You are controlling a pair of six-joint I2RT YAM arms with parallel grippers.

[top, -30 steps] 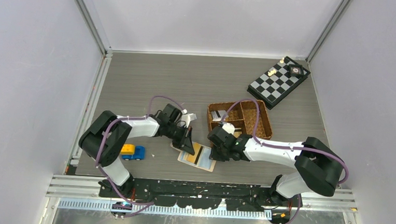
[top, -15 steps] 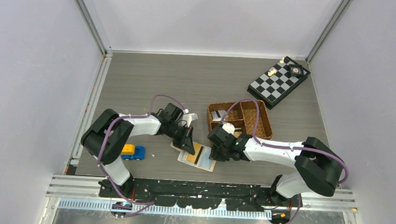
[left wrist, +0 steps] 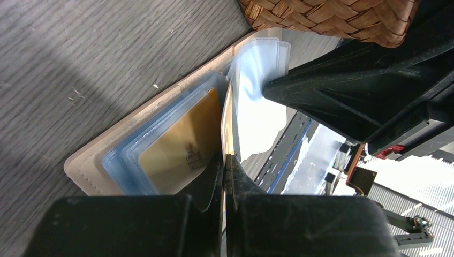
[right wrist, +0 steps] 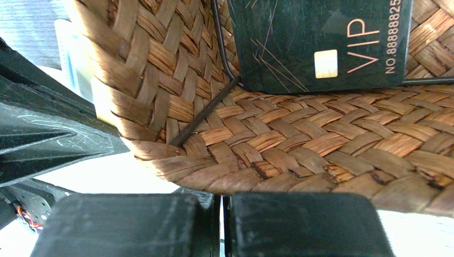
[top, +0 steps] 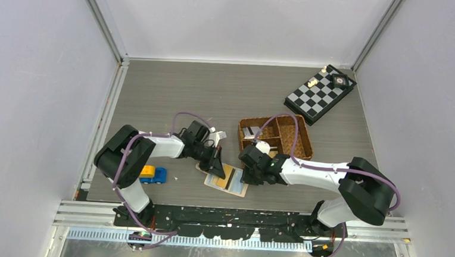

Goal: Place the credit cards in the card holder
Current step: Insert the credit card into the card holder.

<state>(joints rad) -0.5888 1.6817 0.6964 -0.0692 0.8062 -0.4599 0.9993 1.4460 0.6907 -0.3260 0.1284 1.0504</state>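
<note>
The card holder (top: pixel 236 187) lies open on the table; in the left wrist view its beige edge (left wrist: pixel 107 144) and pale blue pockets show. One yellow-tan card (left wrist: pixel 179 147) sits in a pocket. My left gripper (left wrist: pixel 225 158) is shut on a second yellow-tan card (left wrist: pixel 227 120), held edge-on just over the pockets; it also shows in the top view (top: pixel 215 165). My right gripper (top: pixel 246 176) is shut, its tip pinching the holder's clear sleeve (left wrist: pixel 257 69). A black VIP card (right wrist: pixel 321 43) lies in the basket.
The brown woven basket (top: pixel 300 146) stands right behind the card holder, touching my right gripper's side (right wrist: pixel 221 197). A yellow and blue toy car (top: pixel 152 173) sits to the left. A chessboard (top: pixel 321 92) with a few pieces lies at the far right.
My left gripper has shifted slightly toward the card holder with the card. The right arm has barely moved.
</note>
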